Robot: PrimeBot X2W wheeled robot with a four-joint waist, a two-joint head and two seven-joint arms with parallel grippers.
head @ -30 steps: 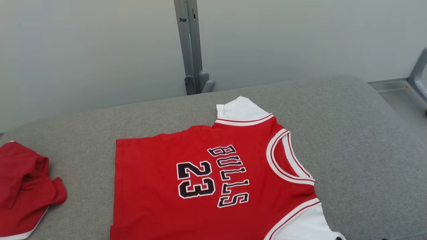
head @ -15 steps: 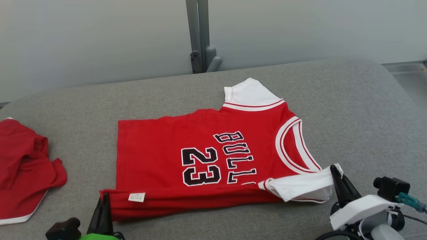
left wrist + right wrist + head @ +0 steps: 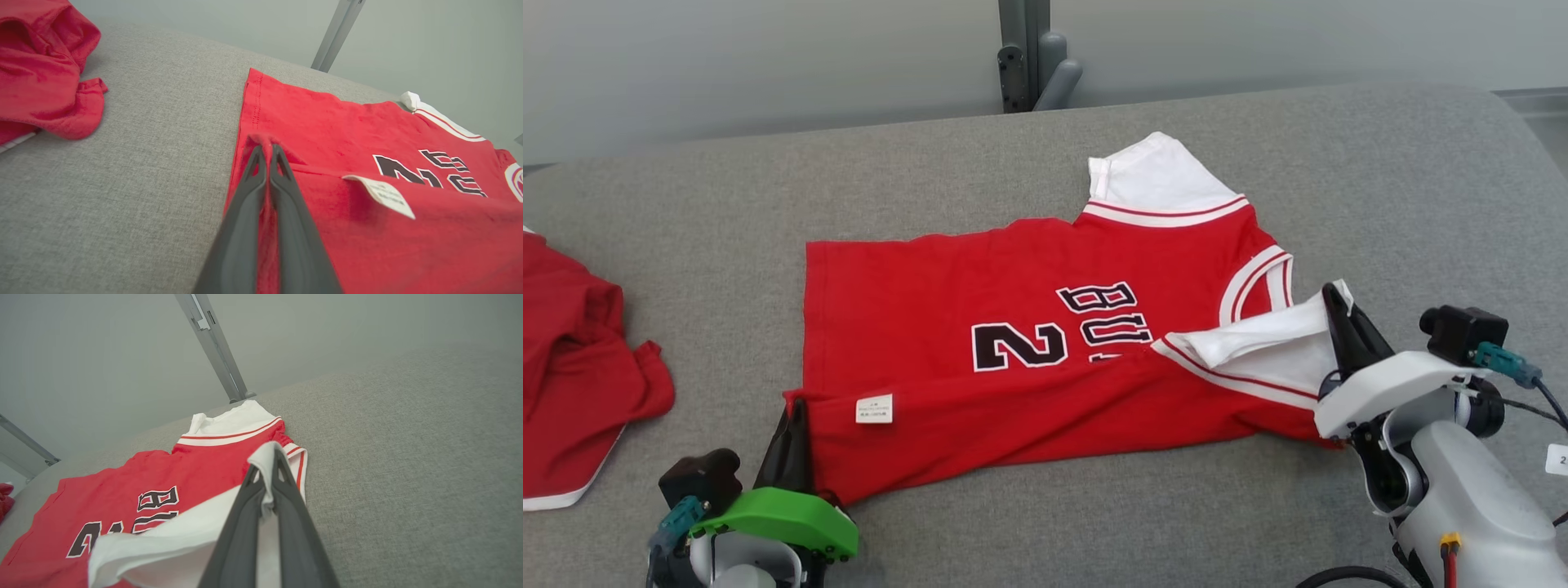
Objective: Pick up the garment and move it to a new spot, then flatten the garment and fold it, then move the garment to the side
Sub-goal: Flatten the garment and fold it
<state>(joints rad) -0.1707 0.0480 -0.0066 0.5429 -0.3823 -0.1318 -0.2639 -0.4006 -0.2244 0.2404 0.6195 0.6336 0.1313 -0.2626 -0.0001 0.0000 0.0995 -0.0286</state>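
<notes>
- At the pad's (image 3: 1380, 163) far left, about 9 o'clock in the head view, a crumpled red heap (image 3: 580, 359) lies well apart from the work.
- Left gripper (image 3: 795, 412), at 7 o'clock: pressed together and pinching the jersey's (image 3: 931, 278) near hem corner. The left wrist view shows red cloth squeezed between its fingers (image 3: 241, 228).
- The jersey lies mid-pad, its long axis running 9 to 3, with the hem toward 9 and the collar toward 3. Its near edge is turned over toward 12, underside up. That flap shows a white label (image 3: 874, 408) near the left gripper and covers the lower part of the print.
- Right gripper (image 3: 1335, 298), at 4 o'clock: likewise clamped, pinching the near white sleeve (image 3: 1258, 343), which is raised and reaches over part of the collar.
- The relation that matters, as I judge it: both held corners sit on the 6 o'clock side and the free long edge lies toward 12. The fold therefore goes across the short axis. Neither arm is nearer; each holds its own end and should travel level with the other.
- Room: bare pad lies beyond the far edge toward 12, short of the post (image 3: 1029, 57), and there is wide space toward 3. The heap limits 9.
- A likely risk: unequal travel would skew the crease.
</notes>
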